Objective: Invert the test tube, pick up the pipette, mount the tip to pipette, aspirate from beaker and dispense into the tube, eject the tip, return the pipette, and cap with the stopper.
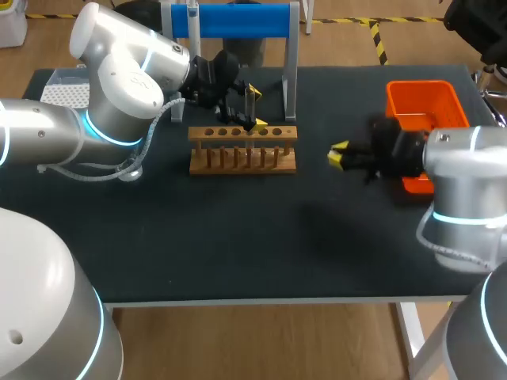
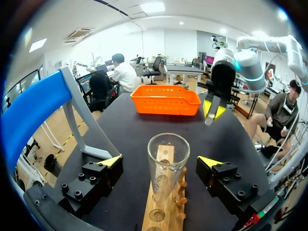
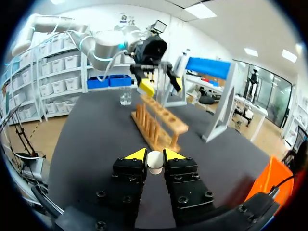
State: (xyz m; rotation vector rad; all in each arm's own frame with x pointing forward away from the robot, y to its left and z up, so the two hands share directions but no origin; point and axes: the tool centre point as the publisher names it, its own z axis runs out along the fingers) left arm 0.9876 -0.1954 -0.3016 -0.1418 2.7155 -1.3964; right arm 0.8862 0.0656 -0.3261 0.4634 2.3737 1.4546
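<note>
A clear glass test tube (image 2: 167, 163) stands upright, mouth up, in the wooden rack (image 1: 242, 158). My left gripper (image 1: 256, 108) is open around the tube, and its yellow fingertips (image 2: 110, 161) stand well clear on either side. Right of the rack, low over the black table, my right gripper (image 1: 339, 156) is shut on a small white stopper (image 3: 155, 161). In the right wrist view the rack (image 3: 159, 120) lies ahead of that gripper, with a small glass beaker (image 3: 125, 96) beyond it. I cannot make out any pipette.
A blue-topped stand (image 1: 238, 20) rises behind the rack. An orange basket (image 1: 424, 107) sits at the back right beside my right arm. A white tip box (image 1: 63, 91) is at the back left, partly hidden by my left arm.
</note>
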